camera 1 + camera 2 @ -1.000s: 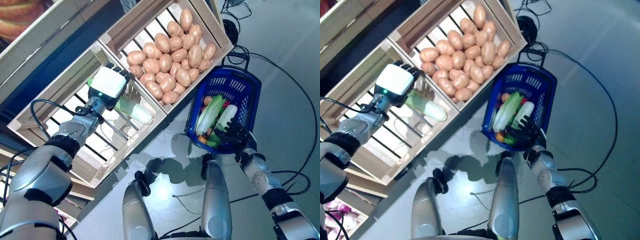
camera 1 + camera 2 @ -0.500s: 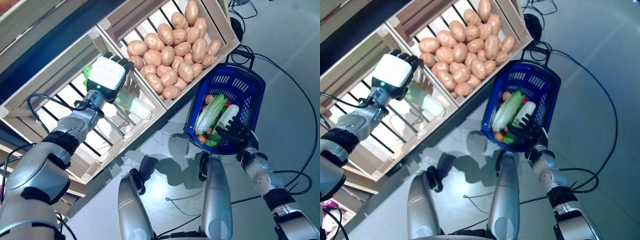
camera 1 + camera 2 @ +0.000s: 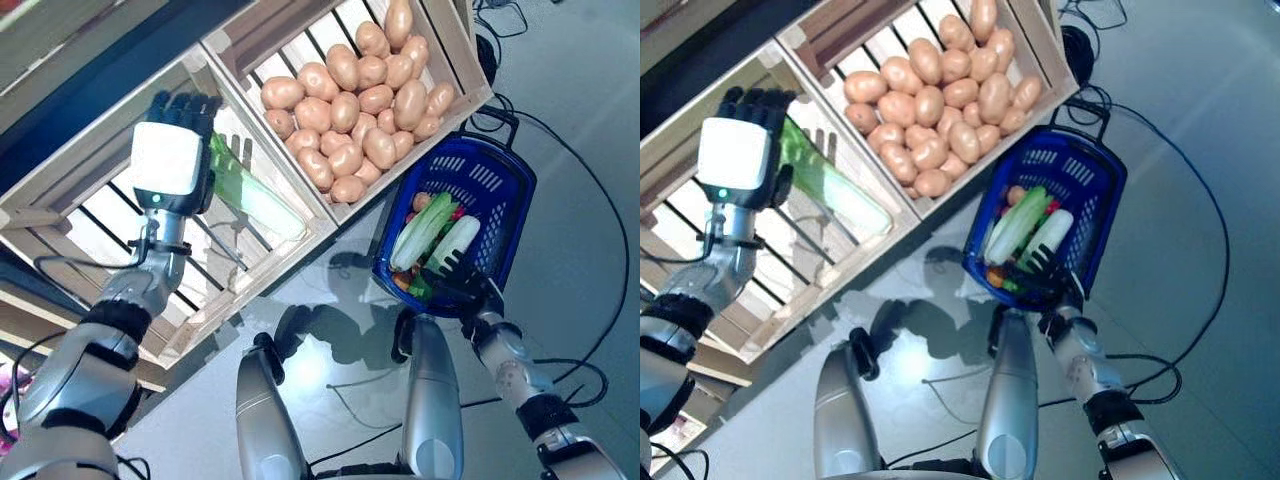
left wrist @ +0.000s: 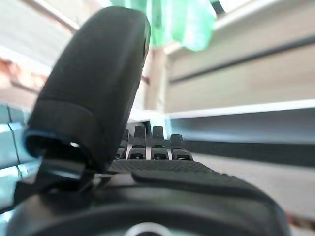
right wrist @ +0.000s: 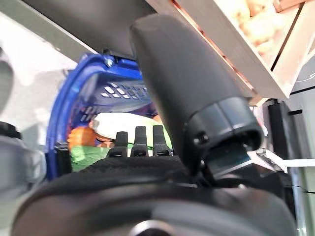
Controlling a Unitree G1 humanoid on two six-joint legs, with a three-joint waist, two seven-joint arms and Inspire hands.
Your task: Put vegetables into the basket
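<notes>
Pale green vegetable (image 3: pixel 255 190) lies in the slatted wooden crate (image 3: pixel 80 215) at upper left of frame, long axis running diagonally from upper left down to lower right, leafy darker end toward upper left. Left hand (image 3: pixel 172 150) hovers over its upper end, fingers straight and spread (not wrapped round it). Adjacent crate (image 3: pixel 455 60) at top centre is full of potatoes (image 3: pixel 355 105). Blue basket (image 3: pixel 505 190) sits on the floor right of centre, already holding a green leafy vegetable (image 3: pixel 420 228), a white one (image 3: pixel 455 240) and some orange and red bits. Right hand (image 3: pixel 462 285) is at the basket's near rim; can't tell whether its fingers grip it. Floor is smooth, grey, glossy. No readable writing.
</notes>
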